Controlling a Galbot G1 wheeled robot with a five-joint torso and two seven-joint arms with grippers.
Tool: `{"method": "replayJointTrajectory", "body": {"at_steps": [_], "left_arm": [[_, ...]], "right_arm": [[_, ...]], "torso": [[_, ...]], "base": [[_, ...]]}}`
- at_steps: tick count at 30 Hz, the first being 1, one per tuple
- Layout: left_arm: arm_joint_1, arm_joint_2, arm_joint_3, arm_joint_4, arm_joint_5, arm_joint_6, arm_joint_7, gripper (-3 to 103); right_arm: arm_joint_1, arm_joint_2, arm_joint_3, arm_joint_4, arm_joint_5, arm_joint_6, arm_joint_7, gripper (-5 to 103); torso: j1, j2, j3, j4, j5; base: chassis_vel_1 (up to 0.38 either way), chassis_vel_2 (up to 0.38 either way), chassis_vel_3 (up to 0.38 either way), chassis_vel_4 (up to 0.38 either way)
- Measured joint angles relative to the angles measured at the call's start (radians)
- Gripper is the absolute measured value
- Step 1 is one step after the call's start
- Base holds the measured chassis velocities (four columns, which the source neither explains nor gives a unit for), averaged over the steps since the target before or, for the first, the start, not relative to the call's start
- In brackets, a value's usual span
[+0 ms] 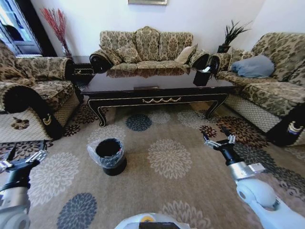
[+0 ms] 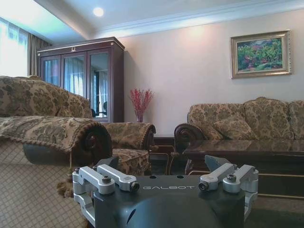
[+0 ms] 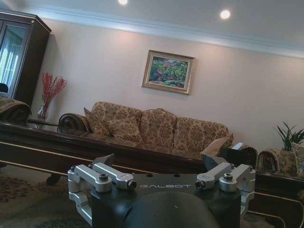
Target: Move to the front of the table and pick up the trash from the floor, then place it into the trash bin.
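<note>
The dark glossy table (image 1: 157, 88) stands ahead across the patterned floor (image 1: 190, 186), its gold-trimmed front edge facing me. On the carpet short of it, left of centre, sits the black trash bin (image 1: 109, 155) with a clear liner. My left gripper (image 1: 24, 155) hovers open low at the left, to the left of the bin. Over the carpet at the right, my right gripper (image 1: 219, 140) is also open. Both wrist views look past open grippers (image 2: 163, 164) (image 3: 160, 161) toward the table (image 2: 247, 152) (image 3: 95, 152). The trash is out of view.
A patterned sofa (image 1: 145, 50) stands behind the table, an armchair (image 1: 33, 90) at the left and another sofa (image 1: 271, 81) at the right. A black box (image 1: 202, 76) sits on the table's right end. Open carpet lies between me and the table.
</note>
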Motion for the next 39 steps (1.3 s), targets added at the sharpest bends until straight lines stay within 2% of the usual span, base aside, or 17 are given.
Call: {"method": "replayJointTrajectory", "body": {"at_steps": [21,39], "left_arm": [[0.005,-0.018,0.011,-0.028,0.011,0.001,-0.012,100],[-0.014,-0.011,0.026,-0.008,0.019,0.0,-0.017,100]], "right_arm": [[-0.031,0.016,0.026,-0.004,-0.005,0.03,-0.029,100],[-0.025,0.015,0.022,-0.021,-0.004,0.034,-0.038,100]], "torso": [[0.0,0.0,0.0,0.0,0.0003],[0.0,0.0,0.0,0.0,0.0]], "base": [[0.237,-0.233,-0.233,0.239],[0.193,-0.189,-0.198,0.193]]}}
